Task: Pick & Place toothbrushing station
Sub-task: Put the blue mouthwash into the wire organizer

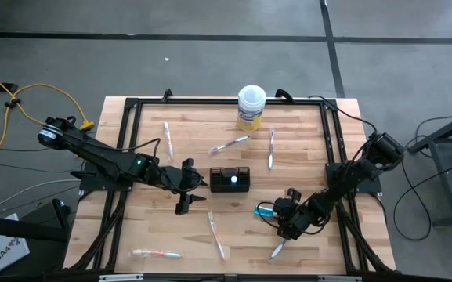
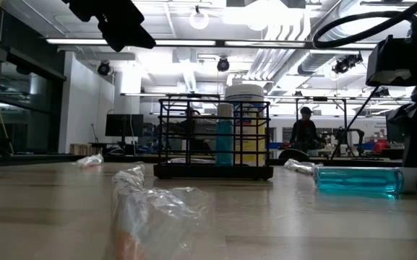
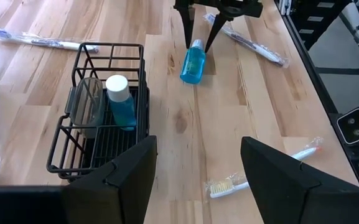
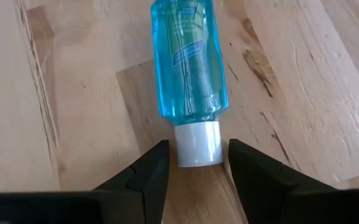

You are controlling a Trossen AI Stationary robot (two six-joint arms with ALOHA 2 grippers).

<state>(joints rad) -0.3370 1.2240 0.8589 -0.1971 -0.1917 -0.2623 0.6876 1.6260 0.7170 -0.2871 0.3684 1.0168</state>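
Observation:
The black wire-mesh holder (image 1: 229,178) stands on the table's middle, with one teal white-capped tube (image 3: 120,99) upright inside. A second teal tube (image 1: 266,210) lies on its side on the table to the right of the holder, and shows close in the right wrist view (image 4: 188,59). My right gripper (image 4: 196,163) is open, with a finger on each side of the tube's white cap (image 4: 198,144) and a small gap on both sides. My left gripper (image 1: 198,188) is open and empty just left of the holder. Wrapped toothbrushes (image 1: 231,144) lie scattered.
A white-lidded yellow tub (image 1: 251,108) stands at the far edge. Wrapped toothbrushes lie at the far left (image 1: 166,139), far right (image 1: 271,147), near middle (image 1: 215,233), near left (image 1: 157,253) and near right (image 1: 279,249). A black frame (image 1: 131,106) borders the table.

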